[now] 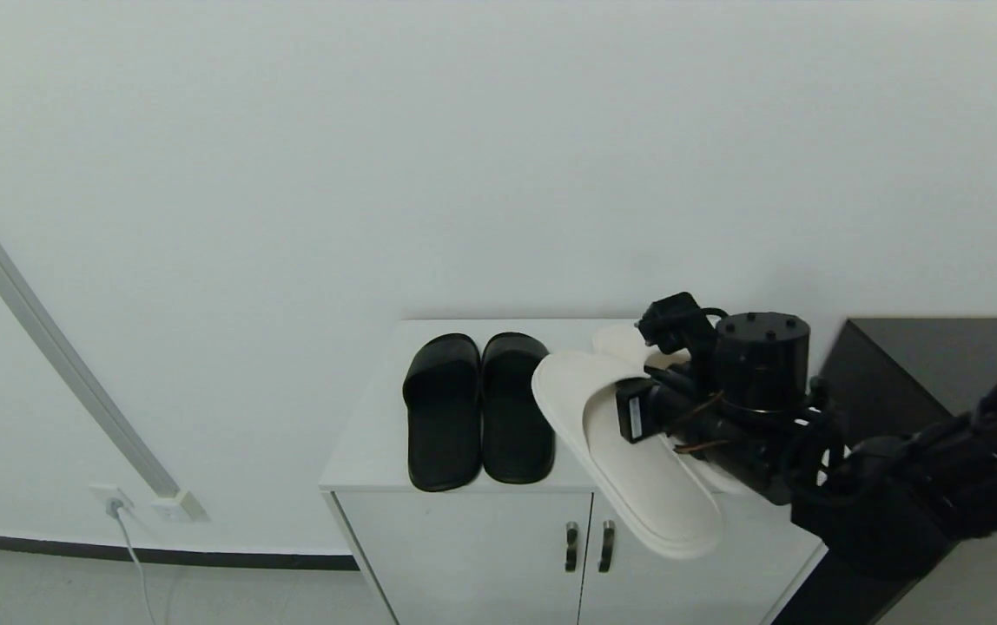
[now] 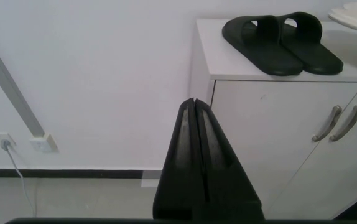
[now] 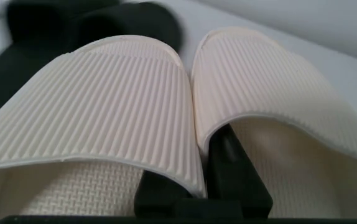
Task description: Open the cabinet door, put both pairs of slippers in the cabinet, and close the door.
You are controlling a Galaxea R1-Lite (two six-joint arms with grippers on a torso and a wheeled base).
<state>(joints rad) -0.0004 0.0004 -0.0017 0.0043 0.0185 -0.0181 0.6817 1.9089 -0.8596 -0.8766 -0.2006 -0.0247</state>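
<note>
The white slippers (image 1: 650,473) are held side by side over the right end of the cabinet top (image 1: 368,443). Their long axis is running from the wall toward the robot, with the heels jutting past the front edge above the right door. They are lifted, not resting. The right tool (image 1: 637,410) is reaching in from the heel side and pinching their adjoining inner walls together. They are looking soft, with ribbed straps and waffle-textured insoles. The black slippers (image 1: 477,408), smooth and rubbery, are lying just to their left. The metal bar handles (image 1: 607,545) are meeting at the middle of the shut doors. The left tool (image 2: 194,149), pressed closed and empty, is hanging lower by the cabinet's left side, likely the freer arm for the handles.
</note>
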